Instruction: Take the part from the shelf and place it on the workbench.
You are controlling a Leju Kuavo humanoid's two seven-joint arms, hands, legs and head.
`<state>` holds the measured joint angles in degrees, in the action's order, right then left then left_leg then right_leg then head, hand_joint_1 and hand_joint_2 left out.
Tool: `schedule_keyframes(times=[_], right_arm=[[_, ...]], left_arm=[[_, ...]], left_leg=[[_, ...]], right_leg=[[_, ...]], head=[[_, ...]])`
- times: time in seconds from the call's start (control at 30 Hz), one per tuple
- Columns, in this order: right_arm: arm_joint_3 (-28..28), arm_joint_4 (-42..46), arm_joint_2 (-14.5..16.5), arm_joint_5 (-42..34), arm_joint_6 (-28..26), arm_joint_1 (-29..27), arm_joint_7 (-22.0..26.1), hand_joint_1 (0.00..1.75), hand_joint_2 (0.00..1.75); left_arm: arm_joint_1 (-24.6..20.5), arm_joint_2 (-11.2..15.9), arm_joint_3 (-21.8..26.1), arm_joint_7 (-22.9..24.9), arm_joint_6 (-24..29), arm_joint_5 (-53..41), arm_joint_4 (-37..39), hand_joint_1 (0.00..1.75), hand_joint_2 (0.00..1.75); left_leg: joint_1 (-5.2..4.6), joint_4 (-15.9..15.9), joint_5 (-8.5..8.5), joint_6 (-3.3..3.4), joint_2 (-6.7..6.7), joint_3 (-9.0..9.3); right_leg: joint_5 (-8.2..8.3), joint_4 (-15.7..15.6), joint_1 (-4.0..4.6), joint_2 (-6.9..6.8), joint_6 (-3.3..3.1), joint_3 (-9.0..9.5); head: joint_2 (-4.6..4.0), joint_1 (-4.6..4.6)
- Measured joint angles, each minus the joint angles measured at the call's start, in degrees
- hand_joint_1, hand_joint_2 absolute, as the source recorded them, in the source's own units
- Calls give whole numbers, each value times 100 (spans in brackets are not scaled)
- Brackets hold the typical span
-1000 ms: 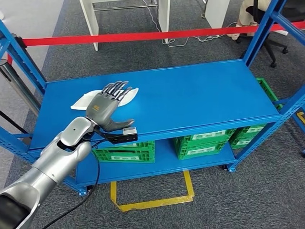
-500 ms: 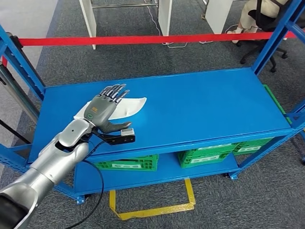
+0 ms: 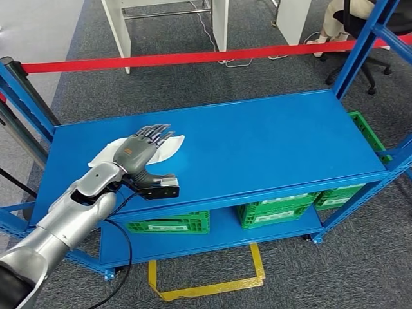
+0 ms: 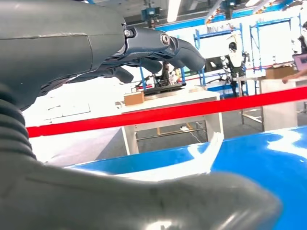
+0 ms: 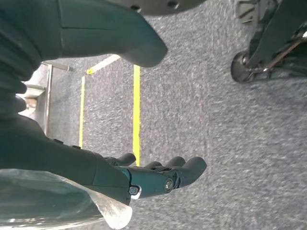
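Lower since a moment ago, the left hand now spreads flat, fingers apart, over the white part lying beneath it on the blue shelf. Right hand hangs open above carpet.

1. The flat white plastic part lies on the left portion of the blue metal shelf, on its top deck.
2. The left hand is over the part, fingers spread, covering its middle.
3. Green plastic crates sit on the lower deck, beneath the top deck.
4. A red barrier tape runs behind the shelf.
5. Yellow floor tape lies before the shelf.
6. The right hand hangs over the carpet.
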<state>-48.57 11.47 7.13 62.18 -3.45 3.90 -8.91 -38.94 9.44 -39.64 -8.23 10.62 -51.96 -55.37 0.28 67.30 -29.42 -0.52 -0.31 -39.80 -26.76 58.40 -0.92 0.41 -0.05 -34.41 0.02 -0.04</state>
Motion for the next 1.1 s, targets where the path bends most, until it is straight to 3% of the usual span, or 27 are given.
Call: schedule_keyframes(times=[0.07,0.1,0.13,0.23,0.3,0.4,0.47,0.53,0.57,0.6,0.63,0.73,0.8,0.87,0.93,0.97,1.07,1.1], right_arm=[[-6,0,0,5,0,7,1,0,175],[-7,0,0,10,0,4,2,0,175],[-8,0,0,15,0,1,3,0,175],[-9,0,2,26,0,4,18,0,175],[-9,0,2,30,-1,10,31,0,175],[-9,1,1,39,-1,12,38,0,175],[-10,2,0,43,-3,12,38,0,175],[-10,2,1,44,-3,10,39,0,175],[-10,1,1,44,-2,7,39,0,175],[-10,1,1,46,-1,3,39,0,175],[-10,0,1,52,0,1,39,0,175],[-11,1,0,85,0,14,39,0,175],[-10,1,0,101,0,28,39,0,175],[-10,1,1,107,-2,28,46,0,175],[-11,1,2,110,-3,24,64,0,175],[-11,1,2,111,-3,28,73,0,175],[-11,0,2,115,-2,32,81,0,175],[-12,0,2,120,-2,27,79,0,175]], left_arm=[[9,19,-29,49,-25,-44,69,0,175],[14,24,-46,100,-18,-90,115,0,175],[16,27,-60,167,4,-149,161,0,175],[-16,19,-85,395,146,-333,278,0,175],[-37,-14,-106,524,281,-448,369,0,175],[-47,-91,-122,662,482,-591,531,0,175],[-61,-140,-123,703,544,-622,604,0,175],[-65,-186,-129,717,559,-640,675,0,175],[-60,-205,-132,725,561,-653,713,0,175],[-56,-223,-135,740,568,-674,751,0,175],[-56,-243,-136,773,581,-702,789,0,175],[-96,-318,-122,952,701,-854,934,0,175],[-148,-378,-102,1074,814,-962,1081,0,175],[-197,-436,-76,1161,860,-1050,1249,0,175],[-252,-474,-38,1211,856,-1106,1404,0,175],[-284,-488,-19,1224,855,-1118,1475,0,175],[-331,-520,27,1283,852,-1145,1685,0,175],[-331,-527,40,1317,851,-1160,1755,0,175]], left_leg=[[6,611,-236,-16,1,-259],[6,689,-215,-11,1,-286],[6,555,-95,2,1,-216],[-8,-477,355,71,-2,293],[-31,-787,386,106,-5,439],[-19,-841,398,185,-2,462],[10,-875,418,248,4,483],[9,-876,415,275,7,482],[7,-875,413,278,8,482],[6,-874,412,280,8,483],[6,-874,410,278,7,486],[-5,-862,394,246,-1,496],[-24,-854,394,196,-7,486],[-25,-864,403,135,-10,486],[-12,-744,305,69,-6,440],[-5,-531,174,38,-3,351],[10,549,-318,-21,3,-127],[11,755,-360,-24,3,-224]], right_leg=[[-6,1,2,3,-15,7],[-8,2,3,6,-17,12],[-11,3,4,9,-16,20],[-31,9,18,15,18,39],[-34,8,30,15,69,30],[-75,28,23,10,160,2],[-297,394,22,2,211,-181],[-624,1154,21,-4,240,-553],[-713,1471,21,-5,247,-723],[-698,1602,21,-6,250,-809],[-577,1502,22,-7,245,-782],[-46,367,26,-15,195,-242],[30,-13,38,-13,152,-34],[36,-32,44,-3,100,-11],[59,-62,29,-5,32,8],[68,-77,17,-9,3,18],[63,-77,16,-10,-31,27],[61,-75,16,-8,-33,30]], head=[[0,-2],[0,-2],[0,-2],[0,-1],[0,4],[0,11],[0,39],[0,64],[0,65],[1,66],[1,67],[0,68],[0,63],[0,58],[0,48],[0,42],[0,32],[0,32]])
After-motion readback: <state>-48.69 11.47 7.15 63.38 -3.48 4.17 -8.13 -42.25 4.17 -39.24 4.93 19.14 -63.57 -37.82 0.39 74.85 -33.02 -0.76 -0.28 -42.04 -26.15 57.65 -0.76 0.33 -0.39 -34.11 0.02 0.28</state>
